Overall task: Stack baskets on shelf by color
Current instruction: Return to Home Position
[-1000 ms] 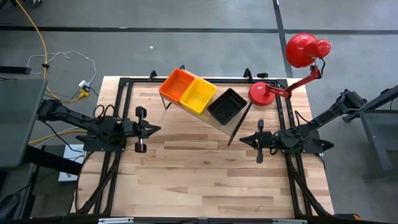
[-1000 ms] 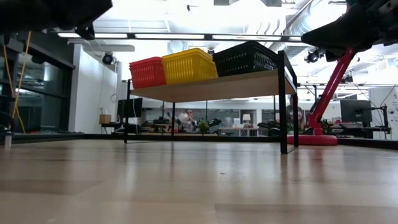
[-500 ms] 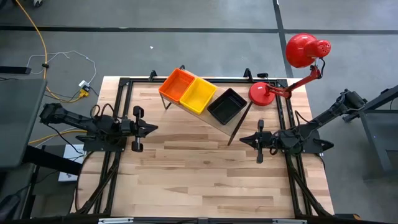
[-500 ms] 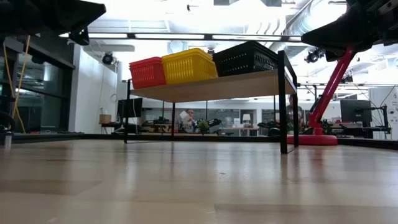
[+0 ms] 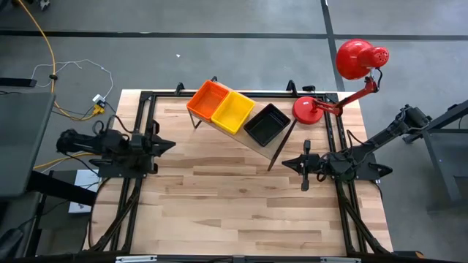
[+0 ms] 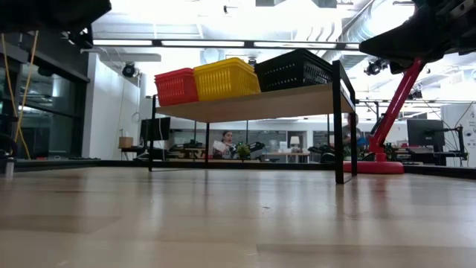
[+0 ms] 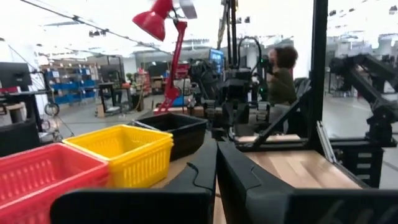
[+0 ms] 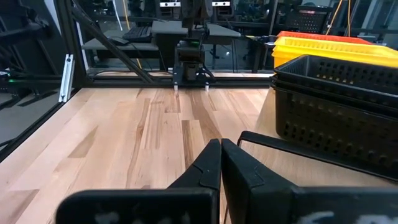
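Nearest the front edge, the tabletop (image 5: 234, 212) lay bare, so nothing there could catch an arm. At mid-table the left gripper (image 5: 168, 144) hung just inside the left frame rail with its fingers pressed together. The right gripper (image 5: 287, 164), fingers likewise together, pointed inward from the right rail. The right one was the concern. Its tip lay near a leg of the shelf (image 6: 245, 106), and a careless swing on the way to rest could knock that leg and jolt everything above. Farther back, the shelf carried the baskets sorted by colour: the orange-red stack (image 5: 209, 98), the yellow stack (image 5: 233, 111) and the black stack (image 5: 267, 124), side by side with a gap before the black (the black one sat at the end closest to the right arm). That end stack looked likeliest to slide off if the board were bumped. Behind it the red desk lamp (image 5: 355, 62) stood just beside the shelf's corner, another thing a wide elbow might clip.
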